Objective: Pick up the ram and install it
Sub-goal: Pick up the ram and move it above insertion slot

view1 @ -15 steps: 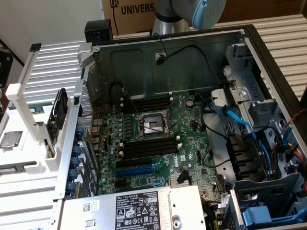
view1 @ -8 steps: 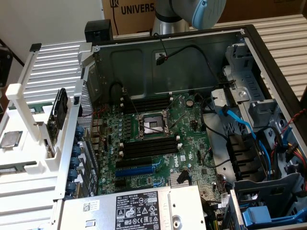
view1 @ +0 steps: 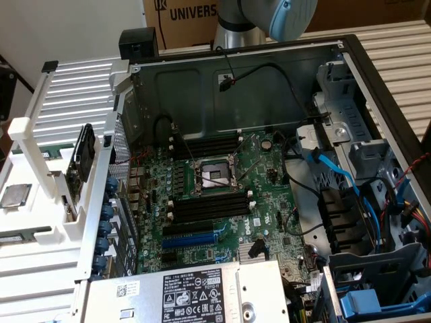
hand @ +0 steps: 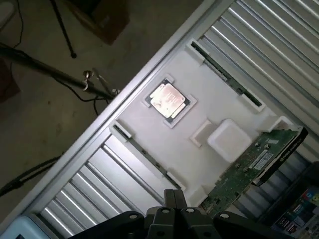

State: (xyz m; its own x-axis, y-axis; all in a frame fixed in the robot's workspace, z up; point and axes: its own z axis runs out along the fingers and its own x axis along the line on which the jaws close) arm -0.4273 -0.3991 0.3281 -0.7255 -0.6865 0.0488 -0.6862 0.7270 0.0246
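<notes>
Shut and empty, the gripper point(hand: 172, 213) hovers over the white tray point(hand: 199, 94), at nine o'clock of the case point(view1: 369, 75) in the exterior view, where the ram point(hand: 227, 74) stands edgewise, probably light, stiff and fragile, best pinched across its flat faces.

The fixture point(hand: 144, 127) is smooth, matt white plastic. The processor point(hand: 169, 100) set in it has a bright, reflective metal lid. The ribbed tabletop point(hand: 279, 40) looks like pale metal with a soft sheen. The computer case point(view1: 269, 81) is dull grey sheet metal. The box point(view1: 188, 13) is brown cardboard. The claw point(hand: 173, 199) is matt black.
</notes>
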